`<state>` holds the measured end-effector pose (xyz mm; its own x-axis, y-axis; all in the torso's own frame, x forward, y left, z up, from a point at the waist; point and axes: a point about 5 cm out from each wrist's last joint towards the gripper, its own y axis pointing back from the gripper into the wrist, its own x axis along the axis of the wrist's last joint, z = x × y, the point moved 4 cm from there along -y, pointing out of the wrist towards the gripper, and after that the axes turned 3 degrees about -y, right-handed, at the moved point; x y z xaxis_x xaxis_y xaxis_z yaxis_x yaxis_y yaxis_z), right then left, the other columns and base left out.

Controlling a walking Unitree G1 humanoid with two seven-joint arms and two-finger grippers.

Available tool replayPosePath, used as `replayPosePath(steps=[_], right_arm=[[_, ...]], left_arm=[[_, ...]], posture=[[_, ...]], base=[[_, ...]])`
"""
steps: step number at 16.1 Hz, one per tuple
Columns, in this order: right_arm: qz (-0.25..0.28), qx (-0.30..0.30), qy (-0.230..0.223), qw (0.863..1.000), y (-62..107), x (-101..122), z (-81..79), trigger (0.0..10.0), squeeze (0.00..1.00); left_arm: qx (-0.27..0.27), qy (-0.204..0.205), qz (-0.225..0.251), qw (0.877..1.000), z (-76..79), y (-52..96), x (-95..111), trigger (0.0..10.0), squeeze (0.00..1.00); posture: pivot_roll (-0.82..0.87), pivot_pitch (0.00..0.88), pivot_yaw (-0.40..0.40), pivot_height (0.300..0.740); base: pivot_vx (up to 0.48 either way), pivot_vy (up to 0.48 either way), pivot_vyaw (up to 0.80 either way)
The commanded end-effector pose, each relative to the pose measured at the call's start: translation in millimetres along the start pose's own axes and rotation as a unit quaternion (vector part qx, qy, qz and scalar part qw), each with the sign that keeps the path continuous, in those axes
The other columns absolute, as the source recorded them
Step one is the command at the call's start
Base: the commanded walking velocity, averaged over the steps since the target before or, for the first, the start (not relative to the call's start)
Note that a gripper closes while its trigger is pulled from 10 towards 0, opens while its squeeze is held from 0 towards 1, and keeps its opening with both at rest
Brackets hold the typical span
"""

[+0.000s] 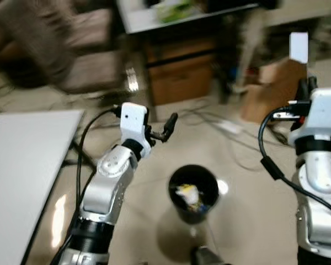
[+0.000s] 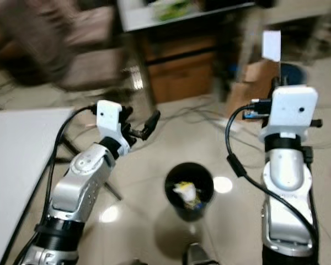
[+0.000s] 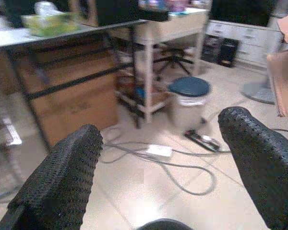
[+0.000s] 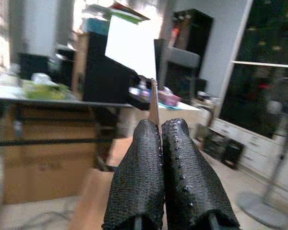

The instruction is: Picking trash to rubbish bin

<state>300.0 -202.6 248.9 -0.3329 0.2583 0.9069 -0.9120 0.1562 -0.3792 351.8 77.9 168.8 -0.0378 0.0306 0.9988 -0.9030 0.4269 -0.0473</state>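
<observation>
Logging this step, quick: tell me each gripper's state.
Left gripper: open, empty.
Right gripper: shut on brown cardboard with a white flap.

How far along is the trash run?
Done: the black bin on the floor already holds some yellowish trash. In hand: the right end effector is shut on a piece of brown cardboard with a white flap, raised well above and to the right of the bin. Left end effector is open, empty. Left: move over the bin and drop it.

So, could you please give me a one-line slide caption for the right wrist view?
Right gripper shut on a piece of brown cardboard with a white flap, held upright in a cluttered room.
</observation>
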Motion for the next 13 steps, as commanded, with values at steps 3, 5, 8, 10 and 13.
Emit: replayPosePath(steps=[3, 5, 8, 10, 13], right_arm=[[0.003, 0.007, -0.010, 1.000, 0.1, 2.7, -4.7, 10.0, 0.00], [0.003, 0.008, -0.012, 1.000, 0.2, 2.1, -6.5, 10.0, 0.00], [0.004, 0.013, -0.015, 1.000, 0.2, 2.3, -9.2, 10.0, 0.00], [0.004, 0.016, -0.015, 1.000, 0.2, 2.2, -11.5, 10.0, 0.00], [0.006, 0.026, -0.009, 1.000, -0.1, 3.2, -16.2, 10.0, 0.00]], left_arm=[[0.005, -0.003, -0.007, 1.000, -5.1, 2.4, -2.5, 10.0, 0.00], [0.008, -0.008, -0.009, 1.000, -6.4, 2.0, -2.7, 10.0, 0.00], [0.010, -0.009, -0.009, 1.000, -6.9, 2.3, -3.0, 10.0, 0.00], [0.009, -0.008, -0.008, 1.000, -5.7, 2.5, -2.8, 10.0, 0.00], [0.009, -0.008, -0.006, 1.000, -4.1, 1.7, -1.6, 10.0, 0.00]], posture=[[-0.15, 0.133, 0.114, 0.740], [-0.14, 0.134, 0.114, 0.740], [-0.14, 0.135, 0.114, 0.740], [-0.14, 0.135, 0.114, 0.740], [-0.14, 0.133, 0.113, 0.740]], base=[[0.000, 0.000, -0.80], [0.000, 0.000, -0.40], [0.000, 0.000, 0.00], [0.000, 0.000, 0.00], [0.000, 0.000, 0.71]])
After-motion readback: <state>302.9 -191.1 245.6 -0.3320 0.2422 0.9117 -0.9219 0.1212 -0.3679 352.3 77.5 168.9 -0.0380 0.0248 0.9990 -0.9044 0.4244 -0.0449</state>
